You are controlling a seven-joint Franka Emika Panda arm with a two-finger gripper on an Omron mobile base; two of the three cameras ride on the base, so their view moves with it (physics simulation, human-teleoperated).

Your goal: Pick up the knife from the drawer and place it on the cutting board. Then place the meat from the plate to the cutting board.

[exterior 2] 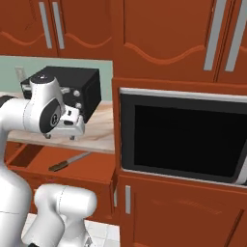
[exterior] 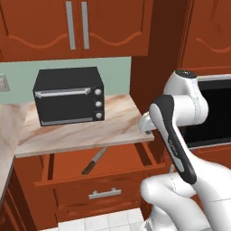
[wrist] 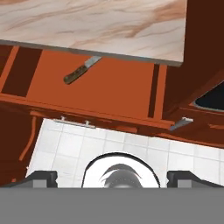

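The drawer (exterior: 90, 182) stands pulled open under the marble counter (exterior: 115, 126), its short silver handle (exterior: 104, 194) on the front. Inside it the knife (exterior: 94, 161) lies diagonally, dark handle toward the front, blade partly under the counter's edge. The knife (exterior 2: 70, 161) also lies in the drawer (exterior 2: 94, 169) in the right base view. My gripper (exterior: 148, 131) hovers over the floor in front of the drawer, higher than the counter, pointing down. In the hand view its fingertips (wrist: 41, 177) stand wide apart and open, with the knife (wrist: 81, 71) far ahead. The cutting board, the meat and the plate are out of view.
A black toaster oven (exterior: 68, 95) stands on the counter against the back wall. A built-in wall oven (exterior 2: 183, 137) fills the tall cabinet to the right. Upper cabinet doors (exterior: 76, 25) hang above. White floor tiles (wrist: 131, 146) lie below the drawer front.
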